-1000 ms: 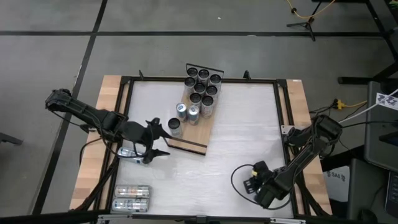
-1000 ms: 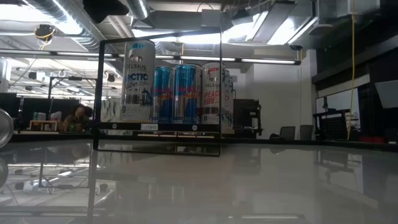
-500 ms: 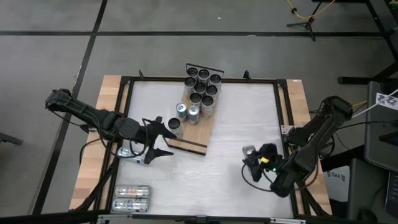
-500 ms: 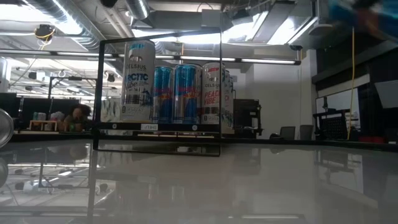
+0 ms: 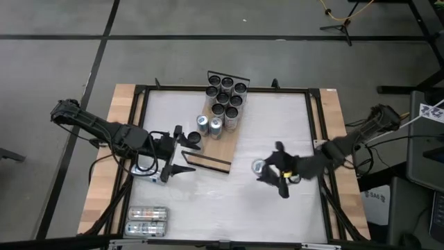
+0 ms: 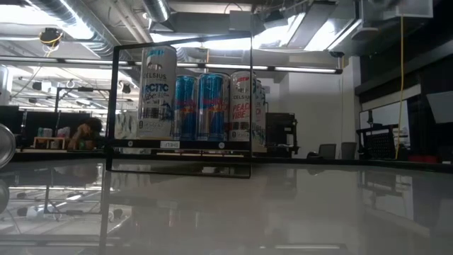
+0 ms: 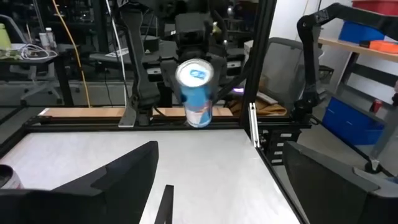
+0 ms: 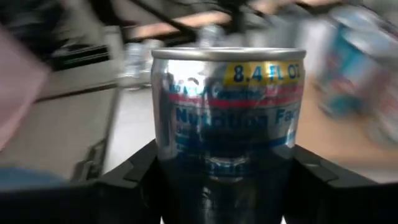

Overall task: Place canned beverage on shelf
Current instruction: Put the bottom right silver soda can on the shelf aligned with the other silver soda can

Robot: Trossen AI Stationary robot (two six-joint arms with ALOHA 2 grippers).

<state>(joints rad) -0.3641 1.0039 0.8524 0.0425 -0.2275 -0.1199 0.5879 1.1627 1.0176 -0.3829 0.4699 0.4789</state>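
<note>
**Right hand carries a can toward the shelf**

At 9 o'clock on the tabletop [image 5: 277, 132], the left hand [image 5: 182, 154] waits with fingers spread, empty, just beside the shelf [image 5: 220, 142], leaving its near end free. At 4 o'clock, the right hand [image 5: 272, 169] grips 1 can [image 5: 258, 167], held clear of the tabletop for placing

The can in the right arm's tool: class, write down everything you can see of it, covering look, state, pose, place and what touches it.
The can is a slim silver and blue aluminium beverage can with a nutrition panel and yellow volume print. It looks undented. The right tool is closed on it, dark fingers at both sides, holding it above the white tabletop, right of the shelf. The left wrist view shows its top tilted toward that camera.
</note>
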